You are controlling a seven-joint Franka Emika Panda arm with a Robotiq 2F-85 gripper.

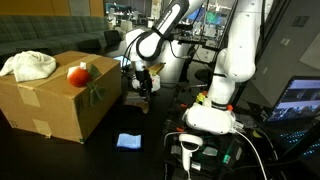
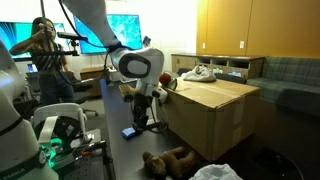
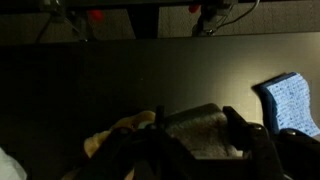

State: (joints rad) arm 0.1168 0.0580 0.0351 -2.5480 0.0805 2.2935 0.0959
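While a blue cloth lies off to one side, the fingers pinch a tan-and-grey object between them.

Box: I see a big brown cardboard box standing on the dark desk.
On the box: a crumpled white cloth lies at one end, and a small round red toy tomato sits near the front corner, apart from the cloth.
Desk top: a small square blue cloth lies flat, clear of the box.
By the box foot: a brown plush toy lies on its side.
Background: I make out a grey sofa, light wooden cabinets and a dark-haired person.
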